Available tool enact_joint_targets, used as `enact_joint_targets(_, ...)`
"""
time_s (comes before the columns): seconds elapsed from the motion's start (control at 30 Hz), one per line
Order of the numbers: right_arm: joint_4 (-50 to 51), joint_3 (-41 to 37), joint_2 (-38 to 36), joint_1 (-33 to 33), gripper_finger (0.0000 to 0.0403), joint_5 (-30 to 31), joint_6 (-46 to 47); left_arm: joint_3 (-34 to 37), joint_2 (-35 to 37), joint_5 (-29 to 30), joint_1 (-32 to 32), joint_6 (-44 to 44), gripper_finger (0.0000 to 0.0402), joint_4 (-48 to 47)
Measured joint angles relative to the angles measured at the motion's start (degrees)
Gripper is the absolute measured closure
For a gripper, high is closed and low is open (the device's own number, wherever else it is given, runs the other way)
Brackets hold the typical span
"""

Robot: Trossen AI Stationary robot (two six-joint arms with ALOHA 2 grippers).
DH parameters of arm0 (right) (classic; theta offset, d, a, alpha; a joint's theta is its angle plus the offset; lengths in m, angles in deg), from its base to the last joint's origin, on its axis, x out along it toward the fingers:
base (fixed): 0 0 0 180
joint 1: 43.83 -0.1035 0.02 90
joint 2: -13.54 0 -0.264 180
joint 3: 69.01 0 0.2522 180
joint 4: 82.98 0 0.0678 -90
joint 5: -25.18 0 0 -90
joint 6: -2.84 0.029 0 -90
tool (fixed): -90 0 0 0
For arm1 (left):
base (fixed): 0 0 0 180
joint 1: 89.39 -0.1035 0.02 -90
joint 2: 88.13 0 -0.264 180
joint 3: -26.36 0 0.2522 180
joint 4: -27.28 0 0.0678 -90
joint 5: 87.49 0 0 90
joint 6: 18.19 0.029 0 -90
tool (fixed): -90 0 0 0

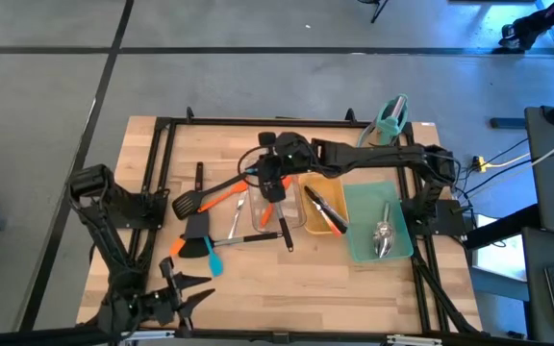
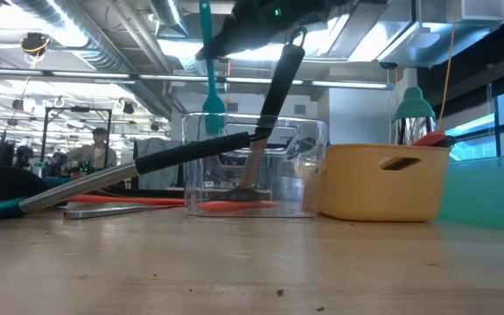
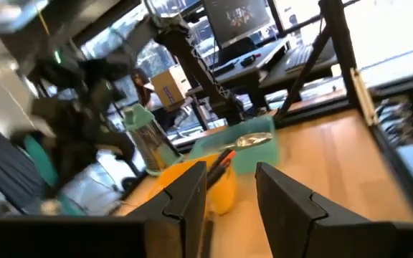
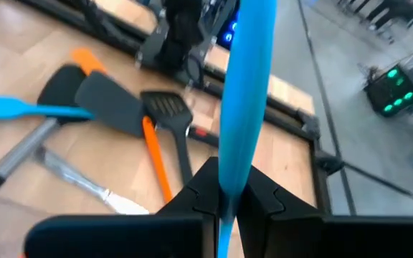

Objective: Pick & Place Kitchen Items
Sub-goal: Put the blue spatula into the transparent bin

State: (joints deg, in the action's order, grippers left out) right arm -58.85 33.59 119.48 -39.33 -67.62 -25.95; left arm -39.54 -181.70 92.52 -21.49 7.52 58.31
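Our right gripper (image 4: 224, 197) clamps a blue spatula (image 4: 242, 93), long axis upright, directly over the clear tray (image 2: 256, 166); our left gripper (image 3: 228, 193) waits open, well apart.

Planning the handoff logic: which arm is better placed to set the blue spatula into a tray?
Right. The right gripper already grips the blue spatula above the clear tray. The left gripper waits open at the table's near edge, away from the trays.

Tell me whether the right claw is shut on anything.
Shut on a blue spatula. The right claw pinches its handle, and the low view shows it hanging upright above the clear tray.
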Motion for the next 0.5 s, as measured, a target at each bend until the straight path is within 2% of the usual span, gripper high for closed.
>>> enact_joint_targets(0.17,-8.2,-7.5,-1.2,0.7,0.038,-2.3,2.5,0.0,4.7,-1.3,-3.8,9.7,0.0288,0.3)
enact_joint_targets(0.3,-16.7,-13.2,-1.2,0.9,0.038,-2.1,2.6,0.0,7.1,-8.4,-8.2,13.5,0.0288,0.1)
enact_joint_targets(0.37,-18.7,-14.4,-1.2,1.5,0.038,-2.4,3.5,0.0,7.3,-10.7,-10.1,15.1,0.0288,0.1)
enact_joint_targets(0.5,-18.8,-17.7,-1.2,2.6,0.038,-6.9,4.8,0.0,7.3,-12.1,-13.0,17.2,0.0288,0.1)
